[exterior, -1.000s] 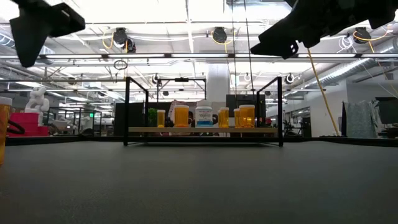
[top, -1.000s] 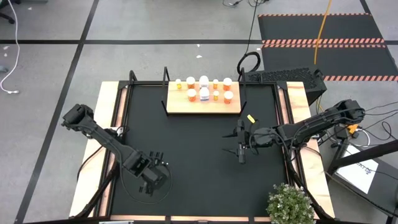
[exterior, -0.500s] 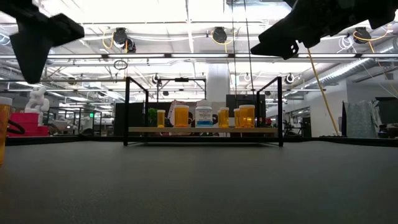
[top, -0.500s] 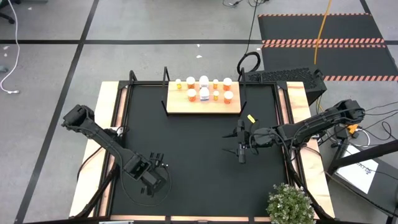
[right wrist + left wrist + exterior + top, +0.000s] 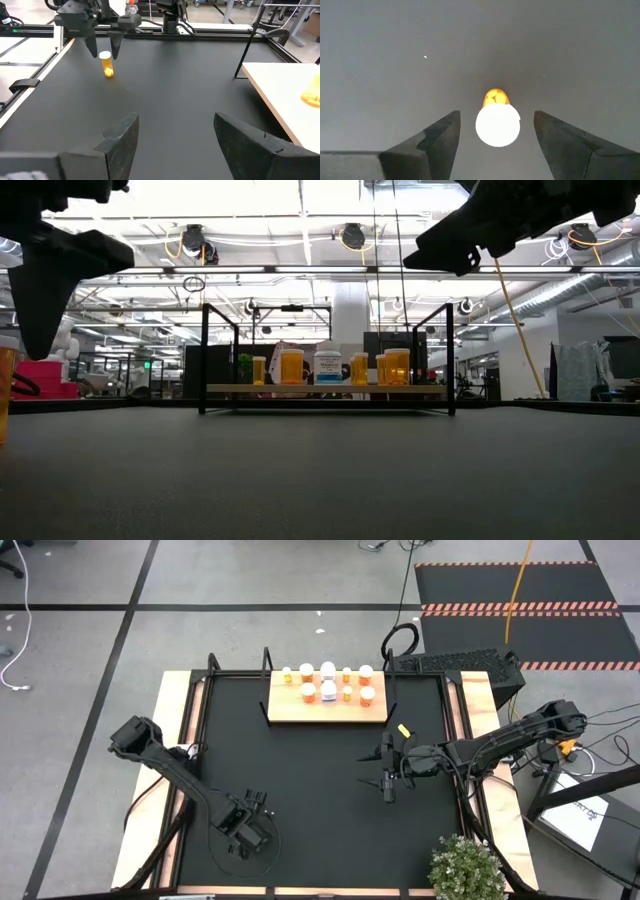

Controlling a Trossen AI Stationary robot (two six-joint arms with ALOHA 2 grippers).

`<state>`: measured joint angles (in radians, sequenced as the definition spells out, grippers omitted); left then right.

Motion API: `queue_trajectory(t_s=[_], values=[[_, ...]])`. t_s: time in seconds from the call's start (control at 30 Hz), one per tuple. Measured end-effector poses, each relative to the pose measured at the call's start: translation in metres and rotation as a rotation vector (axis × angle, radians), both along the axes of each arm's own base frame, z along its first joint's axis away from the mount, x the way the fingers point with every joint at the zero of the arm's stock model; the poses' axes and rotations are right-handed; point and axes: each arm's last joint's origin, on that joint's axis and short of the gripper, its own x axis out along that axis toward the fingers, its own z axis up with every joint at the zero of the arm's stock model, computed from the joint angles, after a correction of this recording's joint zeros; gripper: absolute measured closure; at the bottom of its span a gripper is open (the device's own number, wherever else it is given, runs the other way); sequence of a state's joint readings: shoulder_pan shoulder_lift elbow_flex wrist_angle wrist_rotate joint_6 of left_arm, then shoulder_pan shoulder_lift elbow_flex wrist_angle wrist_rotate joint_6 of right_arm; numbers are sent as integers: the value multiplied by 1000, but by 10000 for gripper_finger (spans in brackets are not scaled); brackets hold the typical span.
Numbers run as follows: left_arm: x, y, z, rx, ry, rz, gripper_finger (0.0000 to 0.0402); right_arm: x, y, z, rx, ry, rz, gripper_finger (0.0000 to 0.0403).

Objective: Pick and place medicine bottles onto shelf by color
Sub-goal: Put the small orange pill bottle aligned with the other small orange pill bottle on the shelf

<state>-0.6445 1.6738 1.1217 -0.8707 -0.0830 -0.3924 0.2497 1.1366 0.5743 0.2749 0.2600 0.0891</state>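
Observation:
One orange medicine bottle with a white cap stands upright on the black table. My left gripper points down over it, open, with one finger on each side of the cap and not touching it. In the right wrist view the left gripper hangs just above that bottle. In the high view the left gripper hides the bottle. Several more bottles, orange and white, stand on the light-wood shelf at the far edge. My right gripper waits open at right of centre.
A small yellow object lies on the table between the shelf and the right gripper. A potted plant stands at the near right corner. Black frame rails run along the table's sides. The black mat is bare between the arms.
My left gripper has moved down and a little toward the near right, settling over the lone orange bottle with its fingers still apart. The bottle and the right arm have kept still.

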Motion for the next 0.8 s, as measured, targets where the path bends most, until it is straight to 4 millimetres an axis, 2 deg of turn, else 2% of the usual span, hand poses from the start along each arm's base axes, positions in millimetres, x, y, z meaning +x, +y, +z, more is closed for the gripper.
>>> queue_trajectory(t_s=[0.27,0.63,0.8], values=[[1,1,0,22,-15,3,150,0,0,0,0,0,0,152],[-1,-1,0,15,-9,-2,245,0,0,0,0,-1,0,152],[-1,-1,0,13,-11,16,262,0,0,0,0,-1,0,152]])
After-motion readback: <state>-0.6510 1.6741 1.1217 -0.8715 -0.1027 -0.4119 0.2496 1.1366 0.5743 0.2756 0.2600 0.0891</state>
